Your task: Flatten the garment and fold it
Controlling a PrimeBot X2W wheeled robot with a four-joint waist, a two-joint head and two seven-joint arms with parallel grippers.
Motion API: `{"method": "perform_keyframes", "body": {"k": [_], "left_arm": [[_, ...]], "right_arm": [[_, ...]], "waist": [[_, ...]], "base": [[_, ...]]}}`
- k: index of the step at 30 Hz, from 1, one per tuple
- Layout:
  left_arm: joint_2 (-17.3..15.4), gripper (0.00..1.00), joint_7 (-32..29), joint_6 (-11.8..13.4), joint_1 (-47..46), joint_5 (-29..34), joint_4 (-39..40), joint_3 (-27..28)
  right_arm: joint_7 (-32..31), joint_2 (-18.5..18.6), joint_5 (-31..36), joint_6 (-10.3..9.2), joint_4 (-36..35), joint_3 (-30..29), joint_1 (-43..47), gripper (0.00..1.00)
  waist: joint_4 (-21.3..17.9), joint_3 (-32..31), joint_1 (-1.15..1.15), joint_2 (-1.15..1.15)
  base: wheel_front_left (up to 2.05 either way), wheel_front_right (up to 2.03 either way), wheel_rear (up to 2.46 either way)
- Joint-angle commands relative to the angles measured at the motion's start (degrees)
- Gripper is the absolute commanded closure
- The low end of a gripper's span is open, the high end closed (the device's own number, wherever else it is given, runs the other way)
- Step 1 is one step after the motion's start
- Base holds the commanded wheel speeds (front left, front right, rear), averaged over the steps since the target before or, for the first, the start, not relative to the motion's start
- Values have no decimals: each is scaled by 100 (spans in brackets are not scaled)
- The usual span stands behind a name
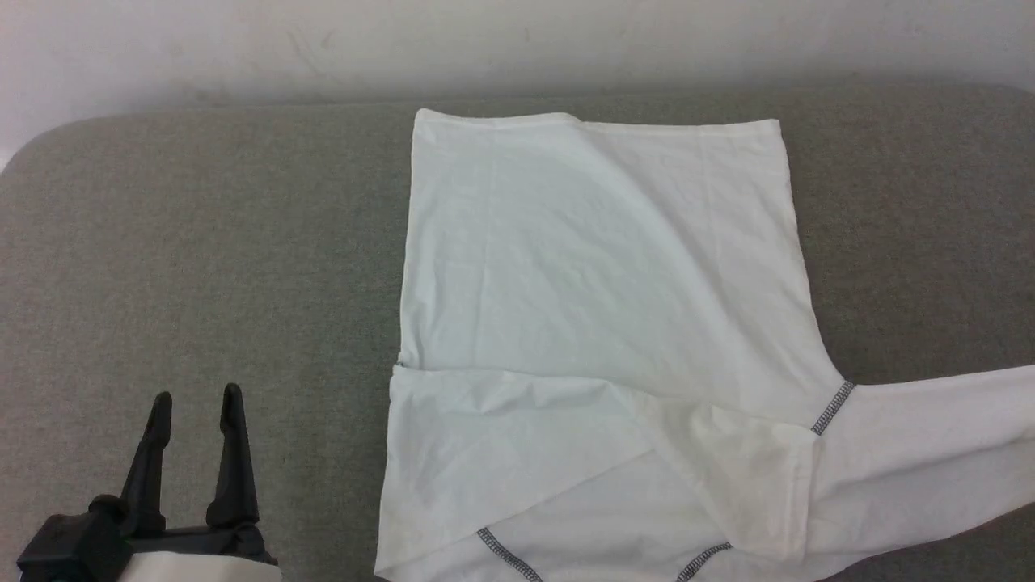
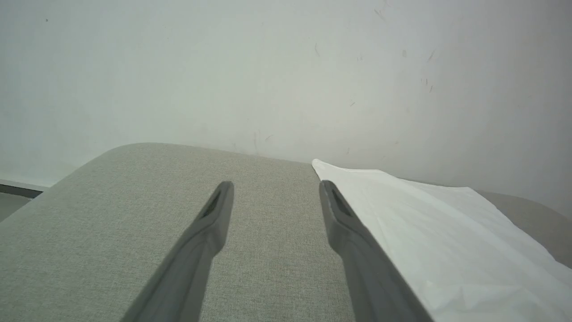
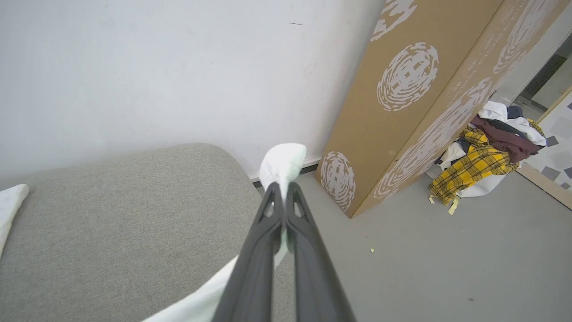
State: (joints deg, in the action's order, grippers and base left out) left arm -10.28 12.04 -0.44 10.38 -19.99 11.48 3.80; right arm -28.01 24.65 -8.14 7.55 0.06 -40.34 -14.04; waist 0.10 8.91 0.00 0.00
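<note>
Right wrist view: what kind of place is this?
Probably a workroom or test lab: a tall printed cardboard box, a heap of clothes on the grey floor, a fabric-covered grey table.

This looks like a bare test room or lab, not a home. The landmark is the table (image 1: 202, 242), padded in grey woven fabric with rounded corners, with a white garment (image 1: 598, 259) spread on it. Right behind the table is a plain white wall (image 1: 517, 40), scuffed and marked, with a dark skirting strip (image 2: 18, 190) at its foot. Off the table's right end the floor (image 3: 447, 268) is smooth grey, with scraps of yellowish tape (image 3: 452, 206) on it. Beyond that end stands a tall cardboard box (image 3: 402, 112) printed with white swirls. Past the box sits a heap of clothes (image 3: 487, 156), yellow plaid among them.
</note>
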Motion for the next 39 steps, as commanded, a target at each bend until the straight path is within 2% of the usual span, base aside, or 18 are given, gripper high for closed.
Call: {"method": "perform_keyframes", "body": {"k": [1, 6, 10, 17, 23, 31, 35, 36, 39], "left_arm": [[14, 0, -14, 37, 55, 11, 37, 2], [9, 0, -29, 90, 103, 3, 95, 19], [12, 0, -37, 130, 164, -15, 138, 39], [-4, 0, -41, 171, 222, -55, 208, 72], [6, 0, -5, 170, 150, -95, 199, 55], [30, 0, 64, 147, 30, -138, 74, 14], [46, 0, 87, 127, -16, -150, 1, -34], [46, 0, 87, 127, -16, -150, 1, -34], [64, 0, 103, 102, -55, -158, -76, -99]], "right_arm": [[63, -13, -79, -6, -72, 121, -10, 100], [119, 4, -295, -6, -393, 636, -85, 100], [112, -98, -452, -6, -945, 1263, -129, 100], [-132, -398, -599, -6, -1994, 2577, -342, 100], [-460, -700, -521, -6, -2408, 3862, -653, 100], [-580, -1052, -519, -6, -2142, 5759, -954, 100], [-521, -1214, -691, -6, -1726, 6622, -1065, 100], [-521, -1214, -691, -6, -1726, 6622, -1065, 100], [-369, -1316, -895, -6, -1126, 7283, -1119, 100]], "waist": [[38, -78, 0, 0], [102, -180, 0, 0], [155, -234, 0, 0], [250, -192, 0, 0], [371, -67, 0, 0], [612, 14, 0, 0], [762, 10, 0, 0], [762, 10, 0, 0], [921, 11, 0, 0]], "base": [[0, 0, 0], [0, 0, 0], [0, 0, 0], [0, 0, 0], [0, 0, 0], [0, 0, 0], [0, 0, 0], [0, 0, 0], [0, 0, 0]]}}
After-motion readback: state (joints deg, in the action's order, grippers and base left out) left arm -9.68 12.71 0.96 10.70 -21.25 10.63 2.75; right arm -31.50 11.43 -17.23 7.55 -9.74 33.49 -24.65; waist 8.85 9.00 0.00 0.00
